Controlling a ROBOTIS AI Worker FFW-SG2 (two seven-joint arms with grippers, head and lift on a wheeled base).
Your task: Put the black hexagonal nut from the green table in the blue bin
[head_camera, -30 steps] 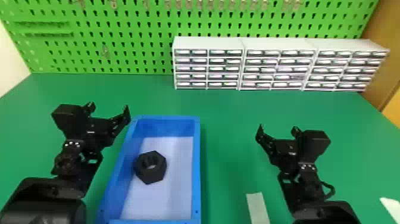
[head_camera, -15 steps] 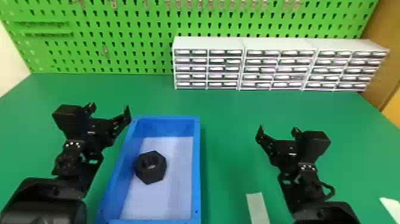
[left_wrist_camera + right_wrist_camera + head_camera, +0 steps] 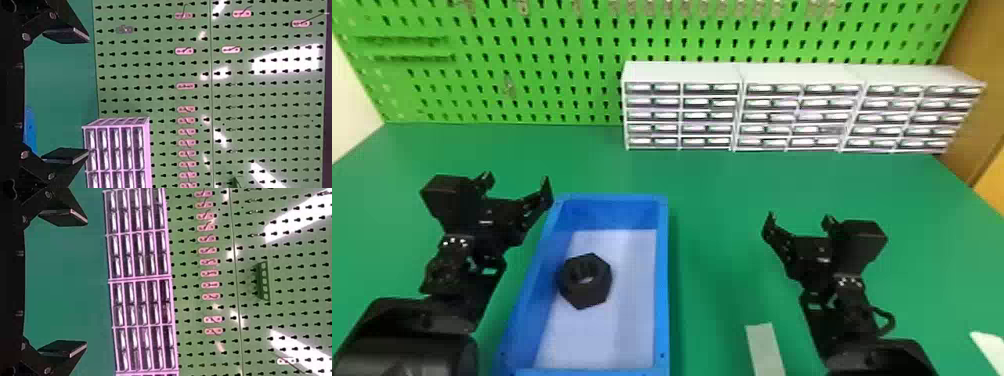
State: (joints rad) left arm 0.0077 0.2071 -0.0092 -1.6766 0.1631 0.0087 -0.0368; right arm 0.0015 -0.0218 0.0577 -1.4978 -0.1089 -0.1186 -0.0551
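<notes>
In the head view, the black hexagonal nut (image 3: 589,296) lies inside the blue bin (image 3: 662,280) on the green surface (image 3: 722,215), toward the bin's left wall; whether it touches that wall, one cannot tell. The placing looks complete, so the step in hand is probably just to leave the nut alone. Done well, that means no nudge to the bin and no second grasp. The left end effector (image 3: 517,181) is close to the bin's far left corner, but already well above the rim, so any withdrawal calls for no lifting before swinging left. The right end effector (image 3: 799,220) is well apart, to the right, and needs no part in this. The nut rests flat, its hole facing up, one corner roughly far and another roughly near. It is about as broad as it is long, so it has no clear long axis; the bin's runs near to far.

In the left wrist view, the left end effector's fingers are spread, with nothing between them.

In the right wrist view, the right end effector's fingers also stand wide apart, pinching nothing.
</notes>
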